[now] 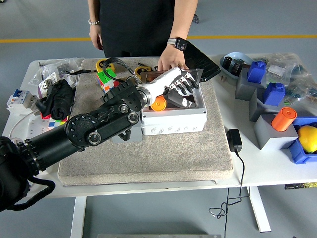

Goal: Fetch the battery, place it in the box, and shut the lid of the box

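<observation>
the left hand (179, 85) hovers over the open white box (173, 119), fingers spread and holding nothing. the orange battery (159, 103) lies inside the box at its left end, under the wrist. the clear lid (194, 75) stands up at the box's far edge. a person's hand (171, 60) rests just behind the box, by the lid.

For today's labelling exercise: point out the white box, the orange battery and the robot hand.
white box (173, 121), head view, on its front wall.
orange battery (159, 103), head view, on its visible orange end inside the box.
left robot hand (181, 85), head view, on the middle of the hand.
</observation>
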